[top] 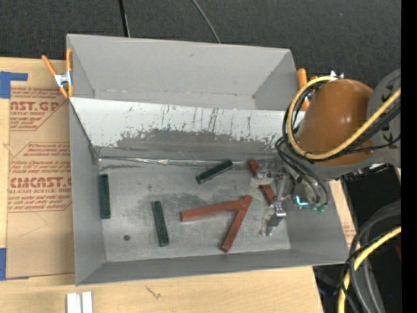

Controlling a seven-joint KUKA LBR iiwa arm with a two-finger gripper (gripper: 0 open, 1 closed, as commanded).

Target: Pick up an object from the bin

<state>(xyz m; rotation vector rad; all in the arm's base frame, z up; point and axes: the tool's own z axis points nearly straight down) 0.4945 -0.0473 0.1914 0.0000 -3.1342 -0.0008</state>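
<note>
The gripper (272, 219) hangs low over the right part of the floor of the bin (85, 175), in the lower right of the frame. Above it sits the arm's round orange cover (332, 119), with yellow cables (294, 116) looped about it. Whether the gripper is spread or pressed together I cannot tell, since its metal parts run into one another there.

The thing nearest to it is a short red-brown piece (267, 193). It lies just above and a little left of the gripper's tip, close against the gripper's body. A smaller red-brown bit (253, 167) lies further up, at the foot of the back wall.

Left of the gripper two longer sticks make a V. The level red-brown stick (212, 212) lies nearly flat across the middle of the floor. The slanted red-brown stick (234, 225) runs down and to the left from the same corner. Their ends meet near the gripper but clear of it.

Three green sticks lie well apart from it:
- a tilted green stick (214, 171) in the middle near the back wall;
- an upright green stick (159, 223) left of centre;
- a far green stick (104, 196) beside the left wall.
</note>
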